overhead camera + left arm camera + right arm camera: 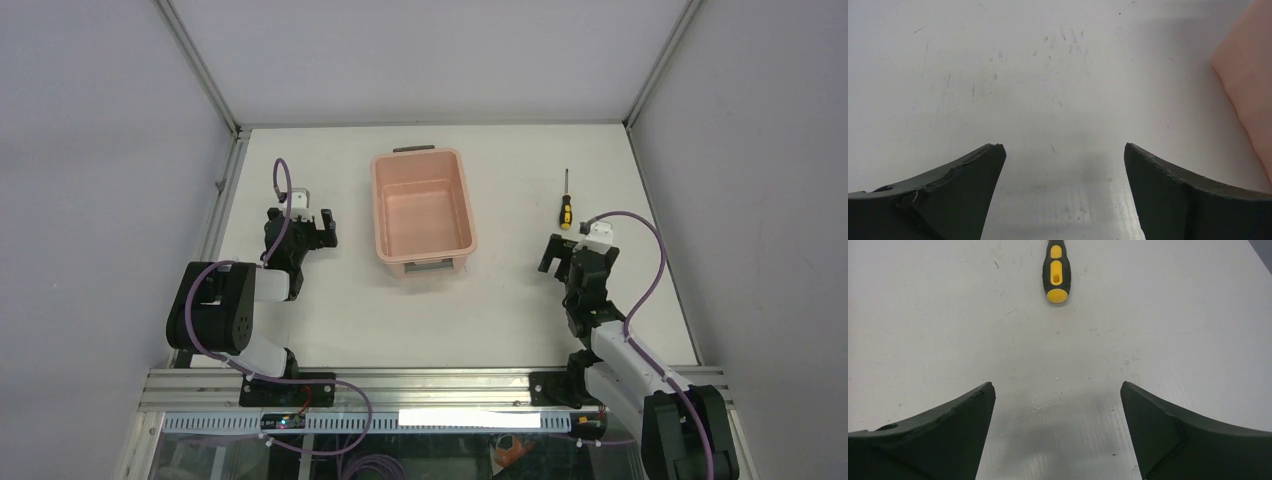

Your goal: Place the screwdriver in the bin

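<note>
While the right gripper hovers low over the white table with its jaws spread wide and nothing between them, the screwdriver lies flat on the tabletop just beyond its fingertips. In the right wrist view, the black-and-yellow handle points butt-first toward the gripper, roughly centred on the gap. Whether the handle carries any print cannot be told at this size. The bin, salmon-pink with grey handles at its short ends, stands upright mid-table, well apart from the screwdriver and to its left. The left gripper sits left of the bin, likewise released and holding nothing; its wrist view shows scuffed tabletop between the fingers and the bin's wall at the right edge.
</note>
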Motion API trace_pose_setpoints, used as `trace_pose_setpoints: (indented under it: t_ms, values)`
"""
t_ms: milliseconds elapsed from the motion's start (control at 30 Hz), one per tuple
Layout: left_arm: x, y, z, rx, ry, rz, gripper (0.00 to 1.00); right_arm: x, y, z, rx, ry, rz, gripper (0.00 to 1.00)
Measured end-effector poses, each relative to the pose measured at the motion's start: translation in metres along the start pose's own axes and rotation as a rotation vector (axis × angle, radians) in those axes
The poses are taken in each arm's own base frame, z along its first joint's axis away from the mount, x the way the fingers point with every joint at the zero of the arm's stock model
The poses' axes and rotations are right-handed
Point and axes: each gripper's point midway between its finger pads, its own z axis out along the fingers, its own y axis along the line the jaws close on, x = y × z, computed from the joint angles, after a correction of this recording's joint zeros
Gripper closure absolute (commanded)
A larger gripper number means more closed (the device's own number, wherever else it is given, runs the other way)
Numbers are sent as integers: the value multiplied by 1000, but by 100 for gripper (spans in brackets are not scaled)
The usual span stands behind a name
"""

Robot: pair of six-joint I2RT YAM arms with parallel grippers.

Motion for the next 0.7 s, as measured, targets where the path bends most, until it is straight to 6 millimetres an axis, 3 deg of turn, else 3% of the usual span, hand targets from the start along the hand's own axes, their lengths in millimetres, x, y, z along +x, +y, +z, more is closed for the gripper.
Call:
trace_pose_setpoints:
  t_ms: [100,200,433,533,633,700]
  values:
    - [0,0,0,0,0,0,1,-3,-1,1,9,1,-1,0]
    - [0,0,0,0,0,0,1,-22,2,3,17,3,-3,1]
    - [0,0,0,0,0,0,1,-142,25,23,24,-41,-3,1]
    - [0,0,0,0,0,0,1,-177,15,47,59,44,18,1]
    - [0,0,0,0,0,0,1,-184,4,81,100,152,30,1]
    - [0,0,0,0,0,0,1,-167,4,106,110,255,18,3]
